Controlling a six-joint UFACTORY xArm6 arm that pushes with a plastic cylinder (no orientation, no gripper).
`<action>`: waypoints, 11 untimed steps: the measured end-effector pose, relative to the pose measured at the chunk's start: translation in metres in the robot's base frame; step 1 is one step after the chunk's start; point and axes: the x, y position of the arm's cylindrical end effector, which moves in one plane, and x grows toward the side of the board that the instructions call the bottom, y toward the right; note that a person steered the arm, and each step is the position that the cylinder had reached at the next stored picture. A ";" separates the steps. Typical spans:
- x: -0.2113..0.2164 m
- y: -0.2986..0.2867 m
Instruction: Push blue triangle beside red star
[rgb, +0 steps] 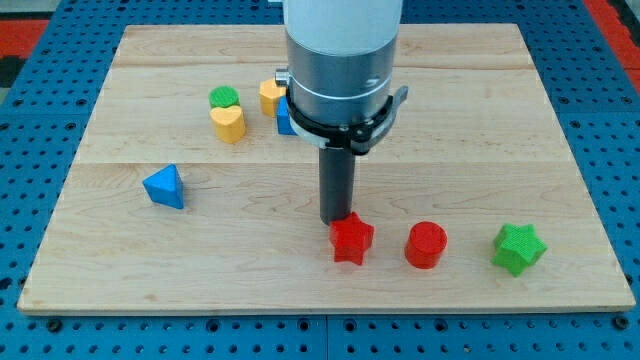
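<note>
The blue triangle (165, 187) lies on the wooden board at the view's left, well apart from the red star (352, 240), which sits at the lower middle. My tip (336, 220) stands just above and slightly left of the red star, touching or nearly touching its top edge. The blue triangle is far to the tip's left.
A red cylinder (426, 245) sits right of the star, a green star (518, 248) further right. A green block (225, 98) and yellow heart (229, 123) sit upper left, with a yellow block (270, 96) and a partly hidden blue block (285, 118) behind the arm (342, 60).
</note>
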 end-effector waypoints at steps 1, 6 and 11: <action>-0.015 -0.008; -0.067 -0.202; -0.008 -0.160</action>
